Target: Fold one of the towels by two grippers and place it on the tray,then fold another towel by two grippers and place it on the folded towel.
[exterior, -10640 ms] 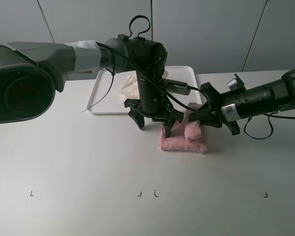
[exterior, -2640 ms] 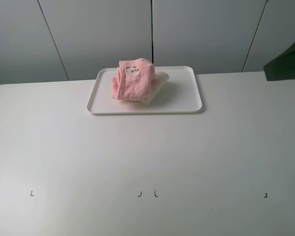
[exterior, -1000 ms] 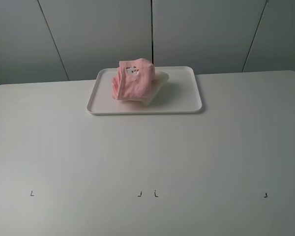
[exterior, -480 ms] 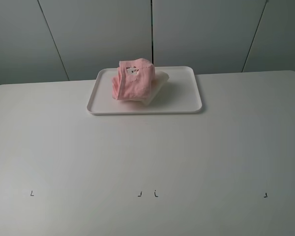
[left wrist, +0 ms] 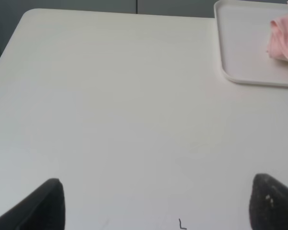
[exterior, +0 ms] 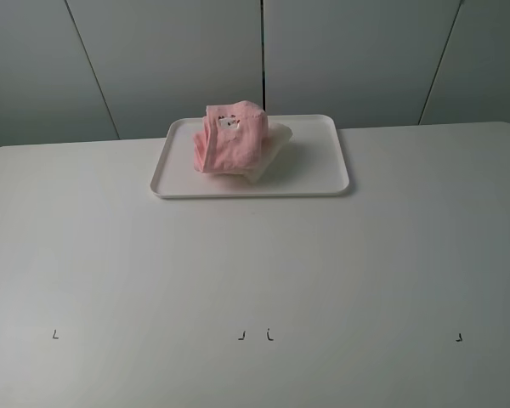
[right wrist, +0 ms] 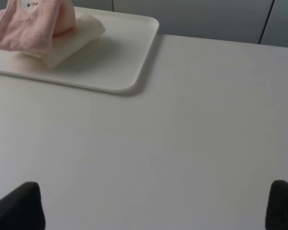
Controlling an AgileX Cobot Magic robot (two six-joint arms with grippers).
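Pink towel (exterior: 230,138) sits bunched atop cream towel (exterior: 268,155) on the white tray (exterior: 323,174), far side of table (exterior: 255,280). Left gripper (left wrist: 156,206) and right gripper (right wrist: 156,203) hover over bare tabletop well apart from the tray, fingers spread wide, holding nothing.

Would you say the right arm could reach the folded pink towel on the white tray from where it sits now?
Probably yes. In the right wrist view the right tool is open with bare white table between it and the rectangular white tray; the folded pink towel lies exposed atop the folded cream towel.
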